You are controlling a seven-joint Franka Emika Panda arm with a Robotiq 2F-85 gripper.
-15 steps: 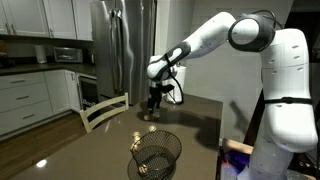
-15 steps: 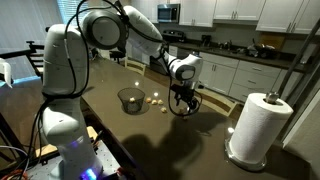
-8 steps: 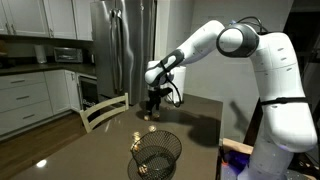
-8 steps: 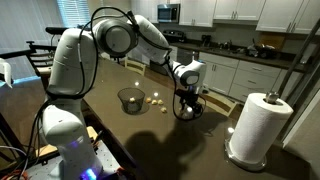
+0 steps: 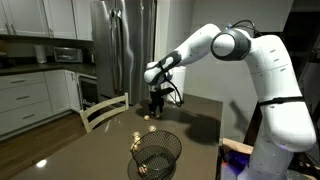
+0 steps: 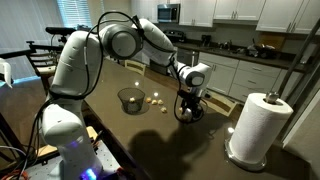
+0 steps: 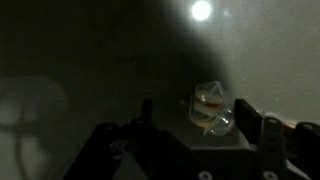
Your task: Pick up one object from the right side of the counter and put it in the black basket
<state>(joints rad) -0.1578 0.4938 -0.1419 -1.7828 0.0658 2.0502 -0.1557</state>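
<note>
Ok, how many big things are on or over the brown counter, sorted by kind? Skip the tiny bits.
black basket: 1
paper towel roll: 1
robot arm: 1
Total: 3

We can read no text, label, brand or number in any view. In the wrist view, a small clear object on the counter, at about three o'clock from centre, shows a reddish mark too blurred for us to read.
</note>
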